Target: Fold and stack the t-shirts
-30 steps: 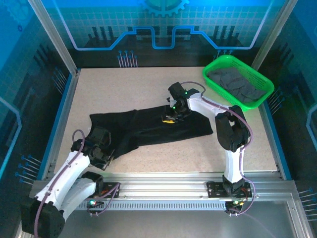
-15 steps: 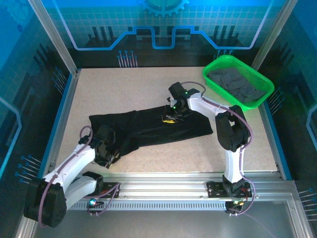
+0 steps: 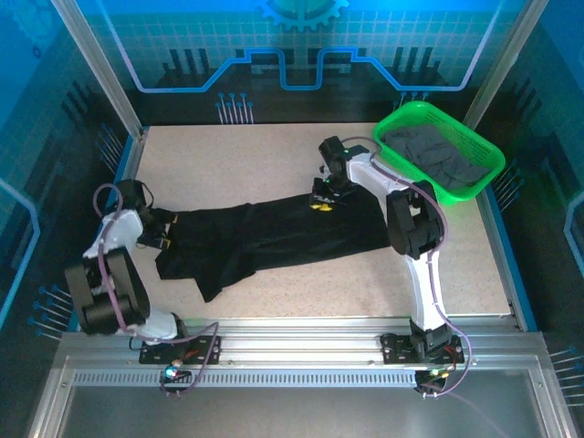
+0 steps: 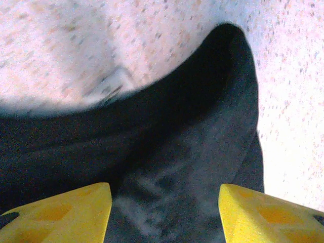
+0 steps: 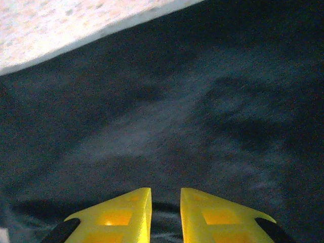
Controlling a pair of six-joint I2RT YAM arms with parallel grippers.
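A black t-shirt (image 3: 274, 235) lies crumpled and stretched lengthwise across the middle of the table. My left gripper (image 3: 167, 230) is at its left end, open; in the left wrist view the yellow fingers (image 4: 61, 210) stand wide apart over the dark cloth (image 4: 192, 147), beside a small white label (image 4: 109, 88). My right gripper (image 3: 321, 203) is at the shirt's far edge. In the right wrist view it (image 5: 165, 195) is nearly closed, with the black cloth (image 5: 167, 131) lying below the fingers. Dark grey shirts (image 3: 436, 153) lie in the basket.
A bright green mesh basket (image 3: 474, 187) stands at the back right corner, close to the right arm's elbow. Bare speckled table (image 3: 228, 160) lies behind the shirt and in front of it (image 3: 365, 287). Metal frame rails border the table.
My left arm has swung from the shirt's front left corner to the shirt's left end. The right gripper has shifted slightly toward the back. The shirt's lower left part has changed shape.
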